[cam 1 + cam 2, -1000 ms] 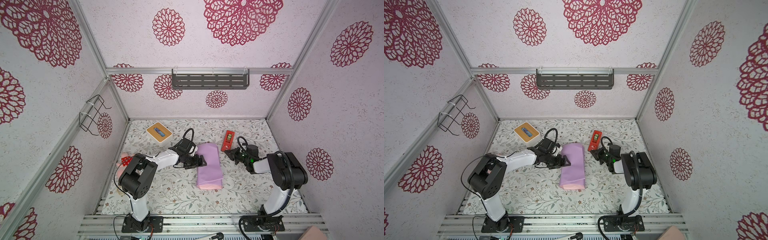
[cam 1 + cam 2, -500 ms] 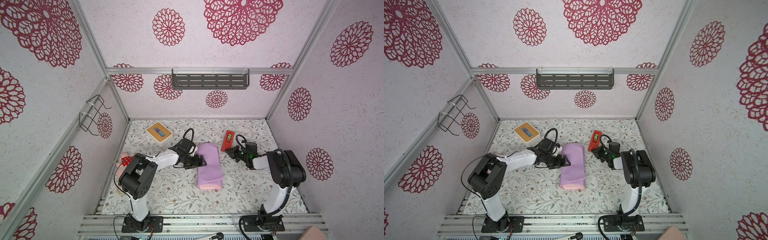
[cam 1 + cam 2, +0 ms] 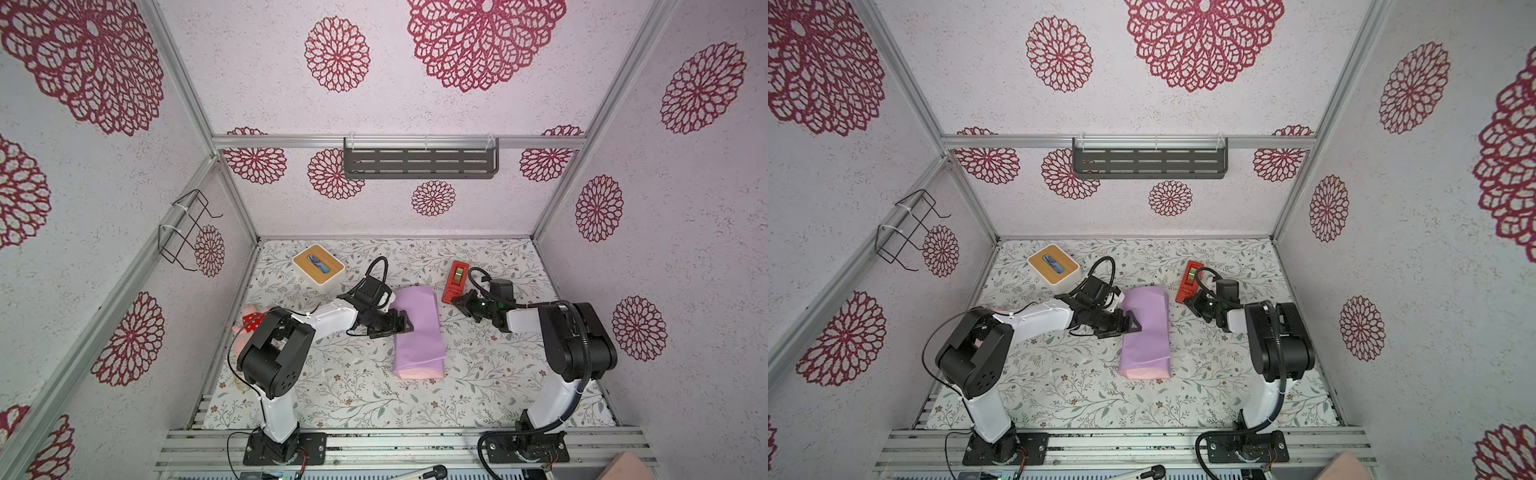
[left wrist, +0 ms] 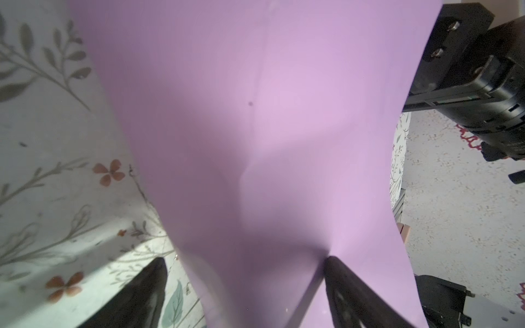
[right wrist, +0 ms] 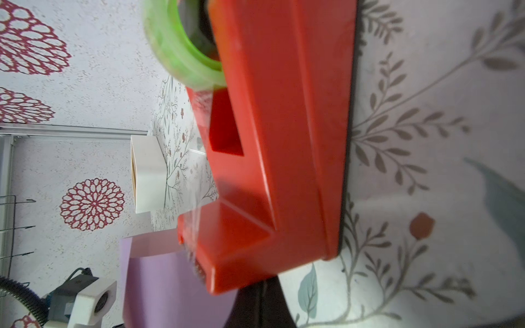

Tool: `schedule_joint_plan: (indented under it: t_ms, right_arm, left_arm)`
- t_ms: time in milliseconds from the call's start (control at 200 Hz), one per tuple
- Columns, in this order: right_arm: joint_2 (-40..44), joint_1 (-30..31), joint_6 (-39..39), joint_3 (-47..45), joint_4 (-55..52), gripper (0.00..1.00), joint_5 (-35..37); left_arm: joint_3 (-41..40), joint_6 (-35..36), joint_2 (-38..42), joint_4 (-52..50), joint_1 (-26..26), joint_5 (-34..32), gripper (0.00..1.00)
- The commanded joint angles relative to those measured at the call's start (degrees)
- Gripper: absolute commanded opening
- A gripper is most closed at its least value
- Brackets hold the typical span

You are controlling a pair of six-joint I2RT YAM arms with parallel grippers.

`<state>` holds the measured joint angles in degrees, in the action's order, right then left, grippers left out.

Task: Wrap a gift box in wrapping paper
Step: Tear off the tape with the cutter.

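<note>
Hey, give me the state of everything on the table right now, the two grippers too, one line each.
Wrapping paper: folded into a long bundle, lilac outside, pink showing at the near end.
Gift box: not visible.
Tape dispenser: upright, tape roll loaded.
Tissue box: upright, slot facing up.
Left gripper: open, one finger pressing the paper.
Right gripper: shut, at the dispenser's cutter end.

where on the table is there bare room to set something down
Bare: the front strip of table between the wrapping paper and the front rail; the back strip between the white box and tape dispenser. Crowded: mid-table, around the left gripper and right gripper.
</note>
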<state>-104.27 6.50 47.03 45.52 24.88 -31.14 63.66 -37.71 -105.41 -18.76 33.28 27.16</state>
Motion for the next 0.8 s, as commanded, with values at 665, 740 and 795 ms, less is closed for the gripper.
schedule_joint_plan:
  t_ms: [665, 740, 795]
  right_arm:
    - [26.1, 5.0, 10.5, -18.8, 8.2, 0.0, 5.8]
    - [31.1, 10.5, 15.0, -23.4, 14.9, 0.0, 13.1]
    - [33.7, 14.2, 17.0, -25.7, 18.5, 0.0, 19.0]
  left_arm:
    - [-0.6, 1.2, -3.7, -6.5, -0.1, -5.3, 0.89]
    - [-0.5, 1.3, -3.6, -6.7, -0.1, -5.2, 0.89]
    - [-0.6, 1.4, -3.4, -6.7, -0.1, -5.5, 0.89]
